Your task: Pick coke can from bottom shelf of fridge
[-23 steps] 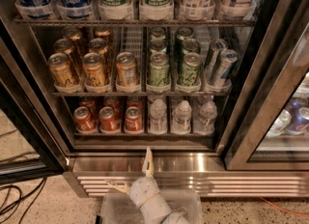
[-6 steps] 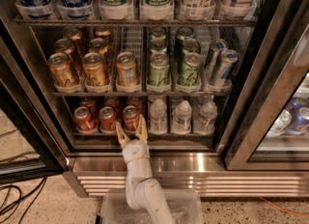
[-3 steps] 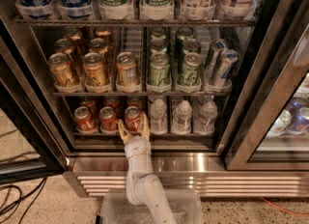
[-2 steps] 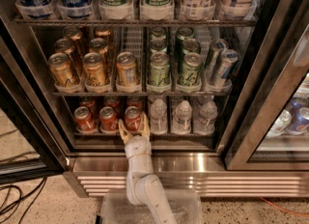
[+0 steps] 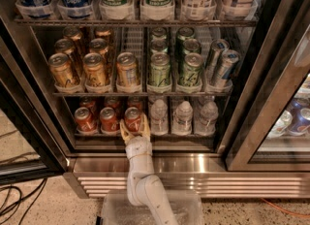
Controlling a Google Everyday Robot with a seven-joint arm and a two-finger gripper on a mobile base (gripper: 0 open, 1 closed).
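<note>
The fridge (image 5: 208, 165) stands open in front of me. On its bottom shelf (image 5: 97, 134) stand several red coke cans in three lanes. My gripper (image 5: 134, 128) is at the shelf's front rail, open, with one finger on each side of the front right coke can (image 5: 132, 118). The can stands upright on the shelf. Two more front coke cans (image 5: 85, 119) (image 5: 107, 118) stand to its left, with others behind them.
Three water bottles (image 5: 183, 117) stand right of the coke cans. Gold cans (image 5: 62, 70) and green cans (image 5: 159, 70) fill the rack above. A glass door frame (image 5: 271, 88) juts out at right, a dark door frame (image 5: 24, 122) at left. Cables (image 5: 14, 204) lie on the floor.
My gripper moved forward from in front of the fridge base to the bottom shelf and slid around the front right coke can. It has stayed there over the last second.
</note>
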